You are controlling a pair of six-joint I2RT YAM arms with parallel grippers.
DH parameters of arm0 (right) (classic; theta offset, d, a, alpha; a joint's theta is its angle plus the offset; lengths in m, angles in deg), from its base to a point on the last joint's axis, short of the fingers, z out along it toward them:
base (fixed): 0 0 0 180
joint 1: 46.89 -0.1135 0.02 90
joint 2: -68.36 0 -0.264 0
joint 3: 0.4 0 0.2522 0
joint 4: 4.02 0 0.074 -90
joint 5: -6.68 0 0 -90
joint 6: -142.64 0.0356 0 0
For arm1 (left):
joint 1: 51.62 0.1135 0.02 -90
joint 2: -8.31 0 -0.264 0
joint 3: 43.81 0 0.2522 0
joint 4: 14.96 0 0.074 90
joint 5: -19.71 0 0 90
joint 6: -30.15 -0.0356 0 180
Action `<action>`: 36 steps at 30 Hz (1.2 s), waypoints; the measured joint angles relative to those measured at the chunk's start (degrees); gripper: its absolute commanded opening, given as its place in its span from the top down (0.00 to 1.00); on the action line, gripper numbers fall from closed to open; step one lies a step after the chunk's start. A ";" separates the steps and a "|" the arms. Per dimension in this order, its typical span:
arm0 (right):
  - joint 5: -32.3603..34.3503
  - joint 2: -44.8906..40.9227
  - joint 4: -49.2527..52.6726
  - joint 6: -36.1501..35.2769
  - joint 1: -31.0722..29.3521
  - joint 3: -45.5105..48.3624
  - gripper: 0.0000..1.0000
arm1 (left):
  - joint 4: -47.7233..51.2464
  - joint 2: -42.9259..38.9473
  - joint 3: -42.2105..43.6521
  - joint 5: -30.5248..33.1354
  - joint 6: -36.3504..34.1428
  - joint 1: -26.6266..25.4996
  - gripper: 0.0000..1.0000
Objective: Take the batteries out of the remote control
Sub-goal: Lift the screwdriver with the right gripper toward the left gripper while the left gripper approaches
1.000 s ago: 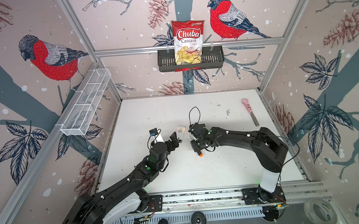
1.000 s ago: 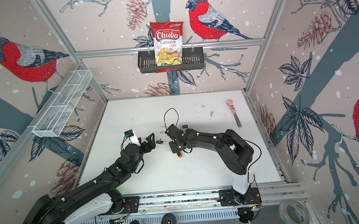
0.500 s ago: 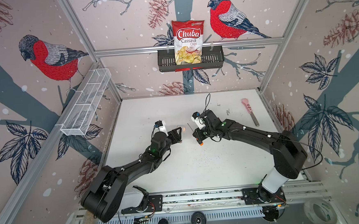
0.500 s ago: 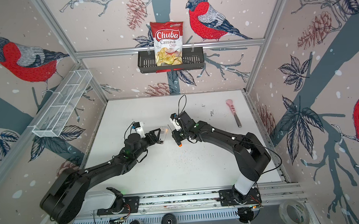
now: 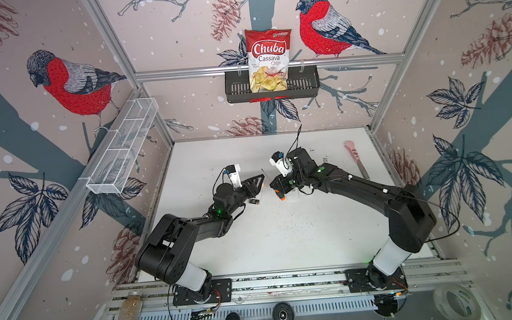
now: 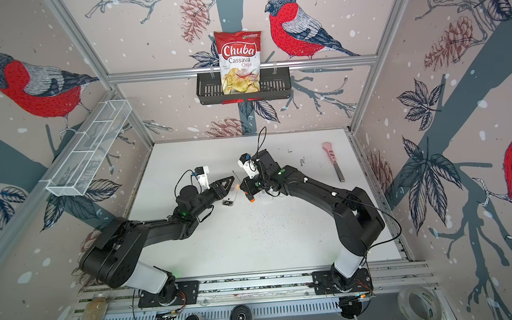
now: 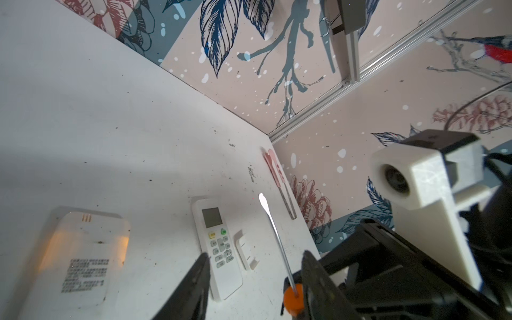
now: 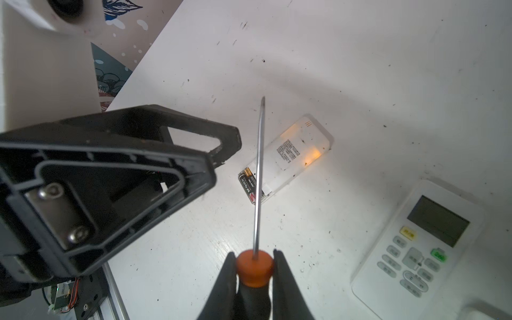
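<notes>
Right gripper clamped on screwdriver handle. Its shaft crosses the batteries, so count is unclear. Black cells with gold ends sit in open end of face-down remote. Left gripper near remote, jaws apart, empty.

Screwdriver in front of the batteries
</notes>
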 measured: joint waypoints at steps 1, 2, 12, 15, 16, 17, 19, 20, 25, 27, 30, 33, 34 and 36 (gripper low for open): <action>-0.39 0.09 -0.13 -0.17 0.07 -0.04 0.85 | -3.65 1.11 1.14 -0.76 0.79 0.15 0.49; -0.94 0.22 -0.20 -0.55 0.09 -0.15 0.85 | -7.21 2.43 2.36 -1.36 1.64 0.35 0.50; -7.21 0.22 -1.27 -1.31 1.31 0.31 0.85 | -23.39 13.79 2.45 -6.12 8.37 0.76 0.53; -9.16 0.15 -1.97 -1.49 1.62 0.44 0.85 | -24.55 14.16 1.95 -6.93 8.50 0.76 0.55; -9.62 0.15 -2.32 -1.51 1.73 0.44 0.85 | -24.72 14.21 1.79 -6.93 8.57 0.76 0.56; -10.36 0.17 -2.69 -1.51 1.92 0.44 0.85 | -25.03 14.27 1.62 -6.93 8.59 0.76 0.57; -11.45 0.31 -2.93 -1.70 2.03 0.42 0.85 | -25.40 14.27 1.38 -7.10 8.61 0.76 0.59; -11.91 0.44 -3.04 -1.73 2.08 0.37 0.85 | -25.42 14.23 1.27 -7.21 8.61 0.76 0.60; -14.34 0.66 -3.26 -2.19 2.12 0.37 0.85 | -25.38 12.98 1.03 -8.24 8.59 0.76 0.61; -15.10 0.66 -3.54 -2.16 2.38 0.37 0.85 | -25.44 12.41 0.90 -8.39 8.57 0.76 0.61; -15.54 0.61 -4.39 -2.10 3.21 0.72 0.85 | -25.79 12.20 0.92 -8.46 8.55 0.76 0.62; -15.72 0.28 -4.50 -1.01 4.24 1.22 0.85 | -25.79 12.44 1.42 -8.50 8.52 0.76 0.62; -15.72 0.28 -4.61 -1.03 4.42 1.27 0.85 | -25.73 12.52 1.68 -8.41 8.52 0.76 0.62; -15.72 0.28 -4.94 -1.01 4.66 1.31 0.86 | -25.73 12.57 2.12 -8.39 8.44 0.76 0.62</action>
